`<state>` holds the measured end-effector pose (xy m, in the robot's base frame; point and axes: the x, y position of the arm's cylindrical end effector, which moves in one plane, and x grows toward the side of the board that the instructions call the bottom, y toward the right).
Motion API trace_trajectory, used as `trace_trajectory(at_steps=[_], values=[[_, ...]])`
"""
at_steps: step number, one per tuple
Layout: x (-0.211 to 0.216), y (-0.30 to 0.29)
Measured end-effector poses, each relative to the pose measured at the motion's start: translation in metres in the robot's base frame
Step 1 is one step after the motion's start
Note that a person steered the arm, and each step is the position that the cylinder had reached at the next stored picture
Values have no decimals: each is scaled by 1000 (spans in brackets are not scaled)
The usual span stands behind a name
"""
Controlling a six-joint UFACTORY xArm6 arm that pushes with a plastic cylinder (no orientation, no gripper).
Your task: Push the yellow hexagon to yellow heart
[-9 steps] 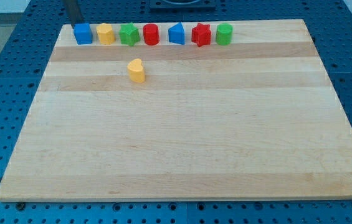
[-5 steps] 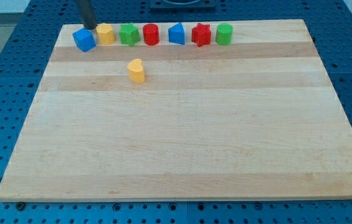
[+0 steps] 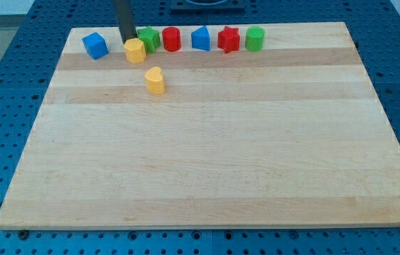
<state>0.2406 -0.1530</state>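
Observation:
The yellow hexagon [image 3: 134, 51] sits near the top left of the wooden board [image 3: 207, 156], just below the row of blocks. The yellow heart [image 3: 155, 80] lies a short way below and to the right of it, with a small gap between them. My tip [image 3: 126, 40] is at the hexagon's upper left edge, touching or nearly touching it; the dark rod rises out of the view's top.
Along the top edge lie a blue block [image 3: 95, 45] at the left, then a green block [image 3: 149, 37], a red cylinder [image 3: 171, 38], a blue block [image 3: 200, 38], a red star [image 3: 228, 39] and a green cylinder [image 3: 255, 38].
My tip moved right along the top row, nudging the blue block down and turning it, then pushed the yellow hexagon down and right out of the row, closer to the yellow heart.

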Motion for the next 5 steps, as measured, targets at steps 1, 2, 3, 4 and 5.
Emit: trace_trajectory(at_steps=[1, 2, 3, 4, 5], values=[[21, 9], [49, 9], [72, 11], [89, 15], [89, 15]])
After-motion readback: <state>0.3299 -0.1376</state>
